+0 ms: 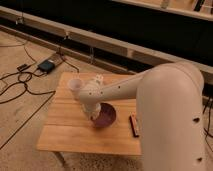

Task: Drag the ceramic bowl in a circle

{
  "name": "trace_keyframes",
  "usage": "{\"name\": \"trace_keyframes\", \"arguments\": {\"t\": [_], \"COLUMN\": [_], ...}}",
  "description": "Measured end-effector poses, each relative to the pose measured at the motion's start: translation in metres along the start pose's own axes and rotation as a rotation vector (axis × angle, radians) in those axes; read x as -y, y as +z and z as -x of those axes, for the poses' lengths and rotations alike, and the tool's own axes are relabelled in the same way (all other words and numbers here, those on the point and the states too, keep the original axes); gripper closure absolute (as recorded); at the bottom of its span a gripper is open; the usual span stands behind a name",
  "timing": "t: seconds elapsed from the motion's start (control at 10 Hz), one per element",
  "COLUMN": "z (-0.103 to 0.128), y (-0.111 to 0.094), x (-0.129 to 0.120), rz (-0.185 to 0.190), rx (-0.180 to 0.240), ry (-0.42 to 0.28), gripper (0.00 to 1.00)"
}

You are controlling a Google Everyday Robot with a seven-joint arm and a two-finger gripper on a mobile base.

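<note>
wooden table [60,132]: ceramic bowl [106,116], cup [75,85]; gripper [95,118] at the bowl

I see the white gripper [95,116] at the dark maroon ceramic bowl [106,116], on a light wooden table [65,131]. Left, a pale translucent cup [75,85]; right, a reddish-brown block [134,124].

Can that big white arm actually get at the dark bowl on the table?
Probably yes. The gripper is already down at the near-left rim of the ceramic bowl, with nothing between them. The white cup and the small dark block stand off to the sides.
</note>
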Motion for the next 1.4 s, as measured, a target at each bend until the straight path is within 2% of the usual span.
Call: {"name": "trace_keyframes", "arguments": {"t": [0.2, 0.4, 0.7, 0.8, 1.0, 1.4], "z": [0.0002, 0.0002, 0.0002, 0.0002, 0.0003, 0.0002], "y": [-0.0003, -0.0003, -0.0003, -0.0003, -0.0002, -0.0001], "x": [-0.0001, -0.0001, -0.0001, -0.0001, 0.0, 0.0], "rz": [-0.001, -0.001, -0.001, -0.001, -0.001, -0.001], "rx": [0.001, 0.0, 0.0, 0.0, 0.001, 0.0], "ry": [0.0, 0.0, 0.0, 0.0, 0.0, 0.0], "gripper": [0.99, 0.85, 0.54, 0.47, 0.23, 0.2]}}
